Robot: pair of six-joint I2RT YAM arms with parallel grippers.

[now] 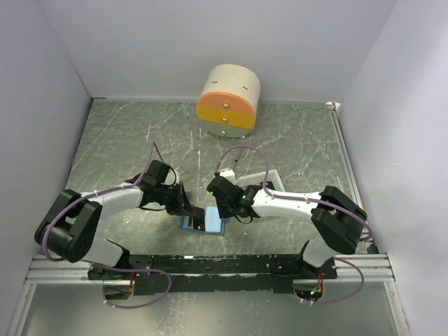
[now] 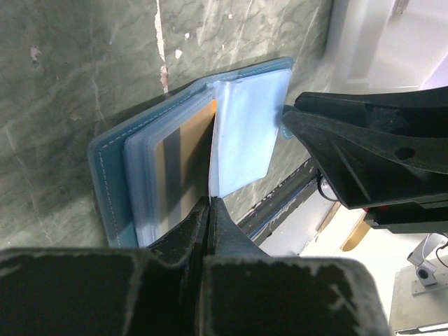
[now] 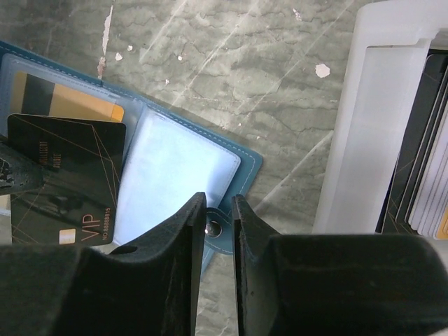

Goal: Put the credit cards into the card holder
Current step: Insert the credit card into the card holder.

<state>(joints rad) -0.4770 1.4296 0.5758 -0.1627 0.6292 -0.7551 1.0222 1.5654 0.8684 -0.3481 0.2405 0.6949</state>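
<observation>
Card holder (image 3: 178,168) is open, with its tab (image 3: 218,231) between the right gripper's fingers. Black card (image 3: 66,175) is clamped in the left gripper (image 2: 210,208). Guessing a free slot needs lining up next.

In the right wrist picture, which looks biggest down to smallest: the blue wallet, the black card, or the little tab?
1. wallet
2. black card, partly cut off and possibly nearer the camera
3. tab, clearly smallest

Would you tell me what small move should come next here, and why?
Probably the left end effector should ease its black card into a wallet pocket: the card hangs over the open wallet, whose tab the right end effector straddles.
</observation>
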